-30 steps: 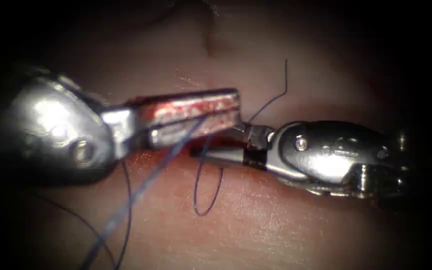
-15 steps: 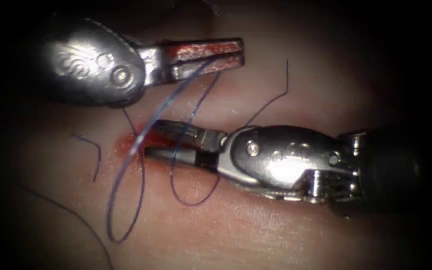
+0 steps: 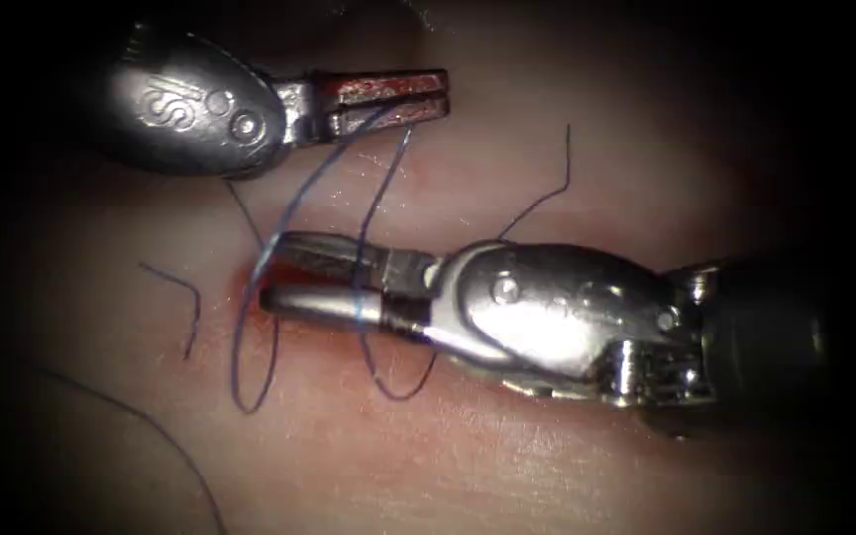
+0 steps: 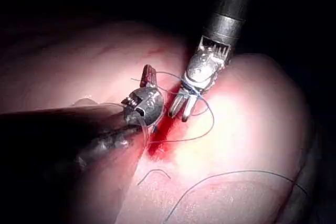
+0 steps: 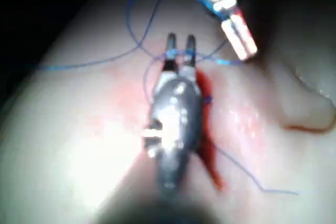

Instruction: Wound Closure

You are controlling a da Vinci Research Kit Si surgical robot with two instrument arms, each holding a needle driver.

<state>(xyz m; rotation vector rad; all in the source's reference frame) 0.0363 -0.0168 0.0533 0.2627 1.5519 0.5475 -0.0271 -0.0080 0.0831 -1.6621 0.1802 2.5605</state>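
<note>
At centre frame my right tool (image 3: 279, 272) lies with its jaws parted, blue thread (image 3: 364, 297) looped across them, nothing clamped. Up at upper left my left tool (image 3: 418, 97) is closed on that thread — two strands run down to the red-stained cut (image 3: 250, 287) in the tissue (image 3: 507, 446). I cannot make out the needle.

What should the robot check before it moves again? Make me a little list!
1. Left pincer holds the thread: ok, shut on it.
2. Right pincer is free: ok, open, with thread strands draped across it.
3. Where the needle is: cannot tell.
4. Thread not tangled: cannot tell; loops cross on the tissue under the right pincer.
5. Cut in sight: ok, red fluid marks it beside both tools.
</note>
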